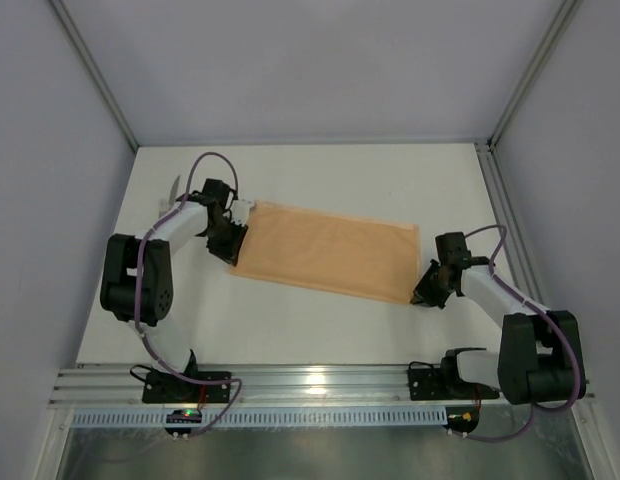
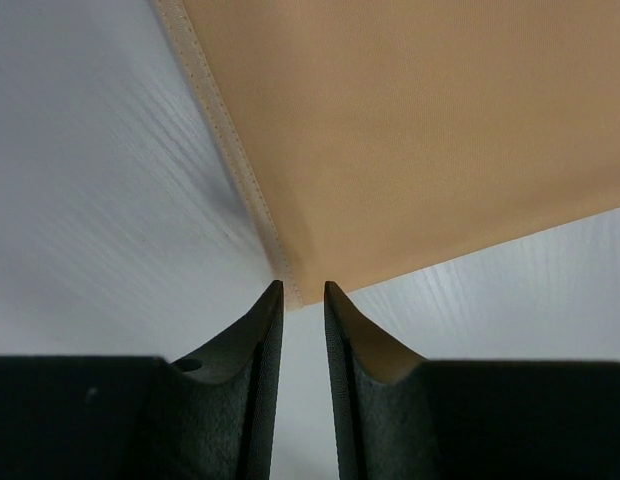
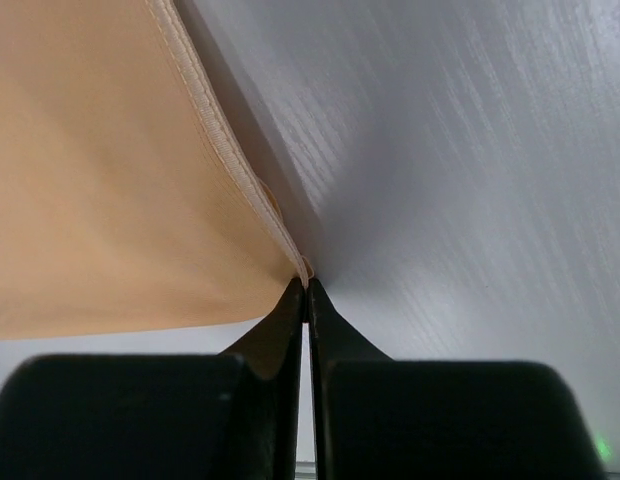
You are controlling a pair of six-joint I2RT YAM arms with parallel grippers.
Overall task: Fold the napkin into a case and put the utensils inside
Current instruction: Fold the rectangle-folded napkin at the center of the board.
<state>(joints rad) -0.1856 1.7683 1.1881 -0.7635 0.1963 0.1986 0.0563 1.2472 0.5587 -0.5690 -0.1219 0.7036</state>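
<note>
White table [image 1: 290, 330], peach napkin [image 1: 325, 250], right fingers [image 3: 280, 330] pinching its corner

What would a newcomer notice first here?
A peach-orange napkin, folded to a long rectangle, lies across the middle of the white table. The right gripper is pinched shut on its near right corner; the left gripper sits at a left corner, jaws slightly apart.

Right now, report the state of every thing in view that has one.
napkin: folded into a long rectangle, lying flat on the table, not yet a case.
left gripper: jaws slightly apart, tips at a napkin corner.
right gripper: shut on a napkin corner.
utensil: lying on the table beyond the left arm, outside the napkin.
</note>
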